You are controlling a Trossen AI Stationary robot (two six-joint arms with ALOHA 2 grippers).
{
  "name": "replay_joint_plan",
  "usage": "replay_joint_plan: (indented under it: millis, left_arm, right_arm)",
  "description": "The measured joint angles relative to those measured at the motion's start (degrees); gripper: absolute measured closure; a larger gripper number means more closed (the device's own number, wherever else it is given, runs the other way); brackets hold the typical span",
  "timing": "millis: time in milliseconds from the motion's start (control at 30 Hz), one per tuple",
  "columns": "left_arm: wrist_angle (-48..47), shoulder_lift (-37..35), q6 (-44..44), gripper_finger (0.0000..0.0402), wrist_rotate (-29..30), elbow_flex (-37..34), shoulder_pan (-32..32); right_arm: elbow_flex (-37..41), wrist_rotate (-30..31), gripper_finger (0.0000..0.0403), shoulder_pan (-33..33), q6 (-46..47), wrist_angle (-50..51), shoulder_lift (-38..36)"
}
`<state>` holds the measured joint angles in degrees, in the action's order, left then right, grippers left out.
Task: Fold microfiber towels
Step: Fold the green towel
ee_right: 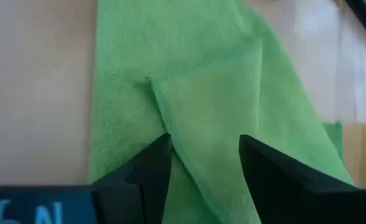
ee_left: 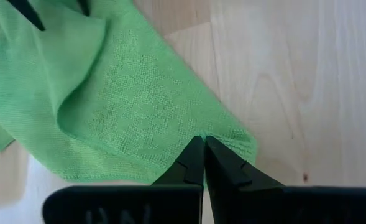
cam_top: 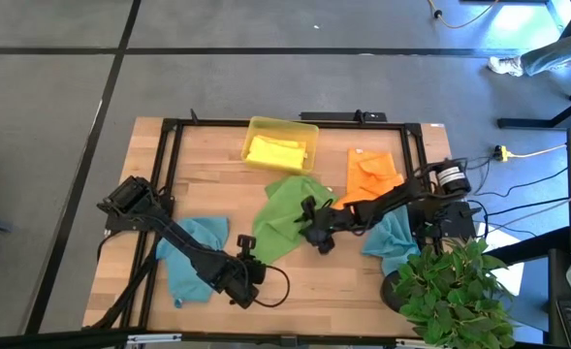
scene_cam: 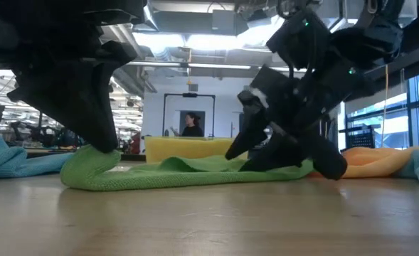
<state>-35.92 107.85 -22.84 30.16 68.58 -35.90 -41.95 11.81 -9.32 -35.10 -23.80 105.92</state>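
Near the middle of the table (cam_top: 207, 160) lies the green towel (cam_top: 283, 218), rumpled and partly folded; the high view alone shows the whole spread: a teal towel (cam_top: 190, 254) toward the left edge under the left arm, an orange towel (cam_top: 372, 174) toward the right edge, a second teal towel (cam_top: 394, 240) beside it near a potted plant (cam_top: 450, 286), and a yellow towel (cam_top: 273, 152) inside a yellow tray (cam_top: 309, 131) at the far edge; the low view shows what the high view cannot: the green towel's near corner is a thick rolled fold resting flat on the wood, and a person (scene_cam: 191, 124) stands in the room beyond; the left wrist view shows the left end effector (ee_left: 204, 142) with its fingers pressed together, tips at the towel's corner edge, though whether cloth is pinched between them I cannot tell; the right wrist view shows the right end effector (ee_right: 204, 140) with its fingers spread apart, poised over a folded flap of the green towel, whose hemmed edge runs diagonally between them; the cloth looks soft, looped in texture, bright green, with one layer doubled over another.
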Motion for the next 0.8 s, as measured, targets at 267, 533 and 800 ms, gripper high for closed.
replay_joint_plan:
  millis: [267, 533, 800]
  left_arm:
    - [0.3, 0.0, -0.6, 0.0402, -0.8, 0.0, 0.0]
    - [0.4, 0.0, -0.6, 0.0402, -0.9, 0.0, 0.0]
    - [0.5, 0.0, -0.7, 0.0402, -0.9, 0.0, 0.0]
  right_arm:
    - [-0.7, 5.4, 0.0212, 0.0, -3.0, 0.4, 0.2]
    - [-0.7, 8.3, 0.0212, -1.1, -7.5, 4.7, -0.8]
    - [-0.6, 8.8, 0.0212, 0.2, -7.3, 0.3, -0.8]
